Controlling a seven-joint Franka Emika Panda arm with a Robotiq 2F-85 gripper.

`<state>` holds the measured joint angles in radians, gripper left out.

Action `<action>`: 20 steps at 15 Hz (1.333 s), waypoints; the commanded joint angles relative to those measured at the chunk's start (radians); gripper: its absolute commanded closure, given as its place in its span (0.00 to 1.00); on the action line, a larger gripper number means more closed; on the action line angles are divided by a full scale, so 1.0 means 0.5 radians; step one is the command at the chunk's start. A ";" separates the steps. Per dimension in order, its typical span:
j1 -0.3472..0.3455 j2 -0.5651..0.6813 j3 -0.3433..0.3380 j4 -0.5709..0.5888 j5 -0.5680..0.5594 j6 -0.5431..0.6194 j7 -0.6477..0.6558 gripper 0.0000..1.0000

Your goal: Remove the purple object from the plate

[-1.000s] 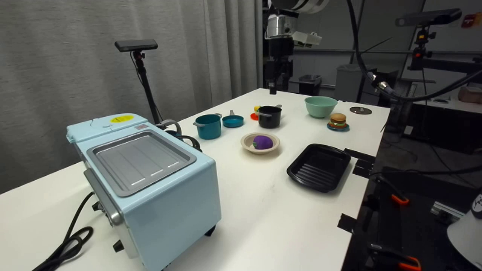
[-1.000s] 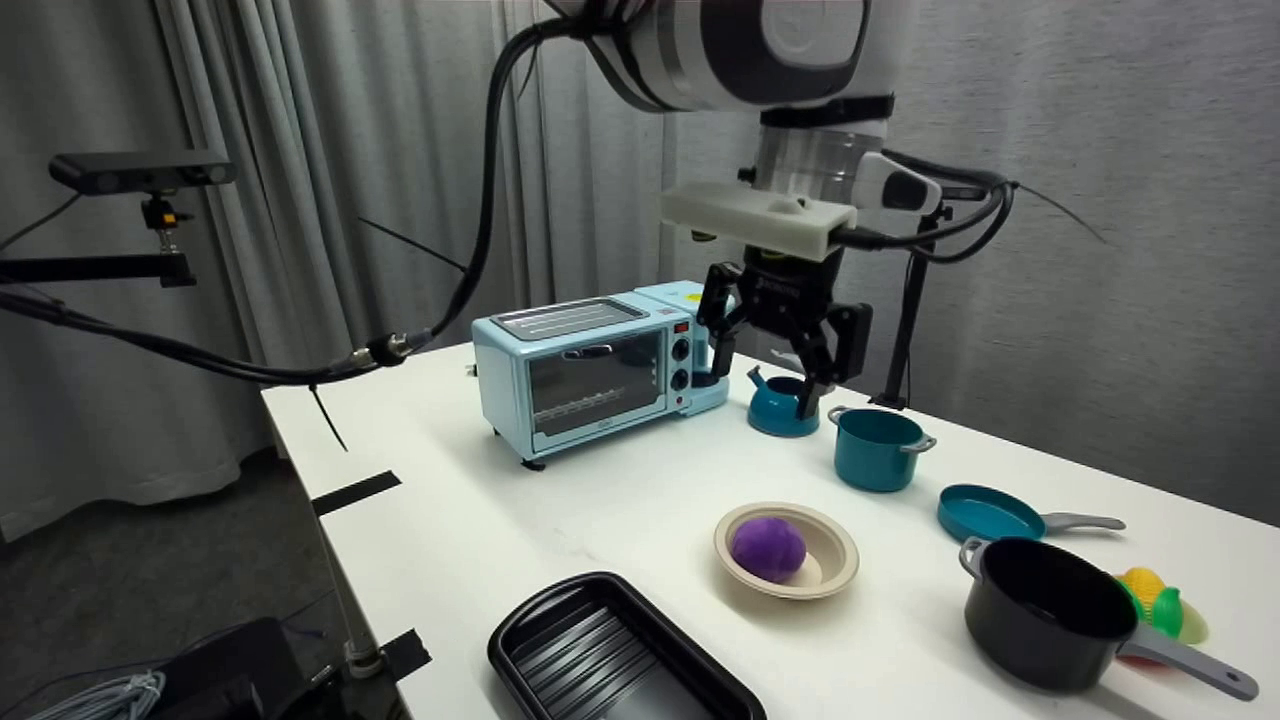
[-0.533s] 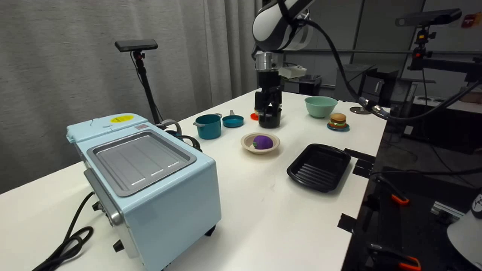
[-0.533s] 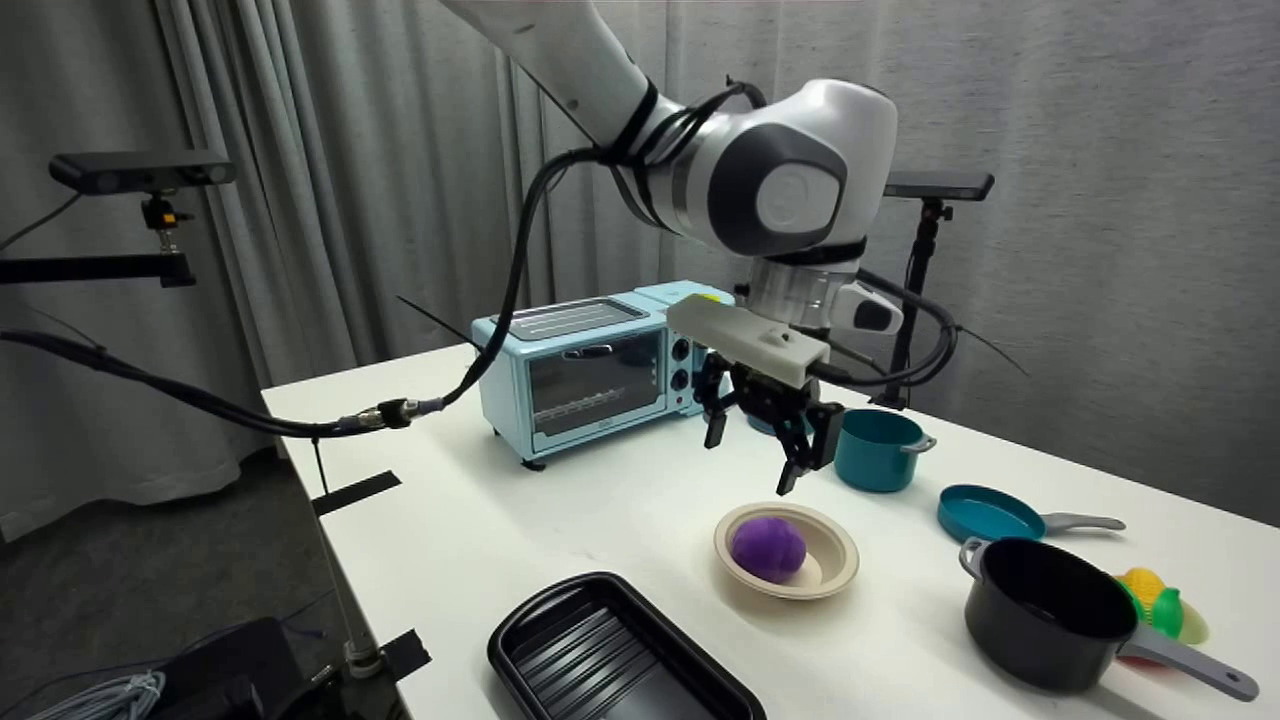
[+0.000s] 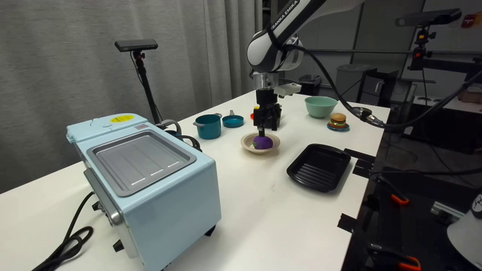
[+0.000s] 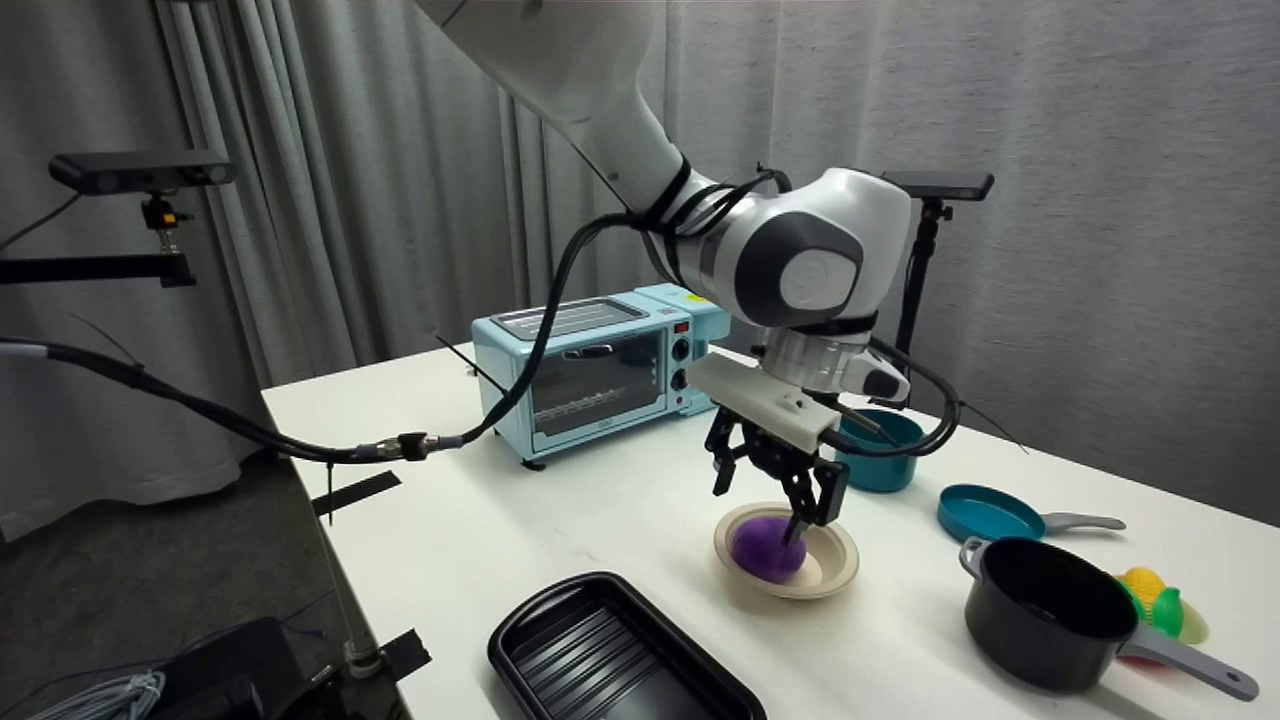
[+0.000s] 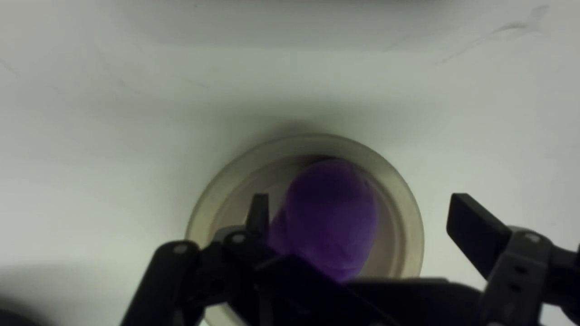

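In the wrist view, the purple lump [image 7: 333, 213] sits in the plate [image 7: 412, 231] at 1 o'clock; the gripper [image 7: 361, 213] is spread wide.

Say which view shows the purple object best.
The wrist view: the purple object looks largest there, from above between spread fingers, though dark and partly covered. Both exterior views show it smaller, on the plate, a finger at its edge.

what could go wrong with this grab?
1. In the wrist view, the open gripper has one finger over the cream plate, the other seemingly beyond its rim; lowering and closing there might snag and tip the plate.
2. The purple eggplant-like toy sits off-center, nearer the first finger, so lopsided contact could roll it.
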<state>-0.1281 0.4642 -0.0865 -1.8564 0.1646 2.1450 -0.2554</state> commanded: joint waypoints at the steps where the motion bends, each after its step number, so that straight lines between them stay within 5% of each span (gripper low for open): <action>1: -0.071 0.212 0.045 0.242 0.022 -0.019 0.044 0.00; 5: -0.067 0.393 0.063 0.374 0.012 -0.001 0.115 0.09; 6: -0.063 0.429 0.073 0.398 0.014 -0.002 0.132 0.27; 8: -0.060 0.483 0.099 0.431 0.021 -0.004 0.156 0.45; 14: -0.066 0.370 0.149 0.417 0.016 -0.038 0.142 0.87; 20: -0.051 -0.033 0.172 0.219 -0.002 -0.077 0.061 0.94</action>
<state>-0.1419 0.5729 -0.0156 -1.6680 0.1641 2.1390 -0.1848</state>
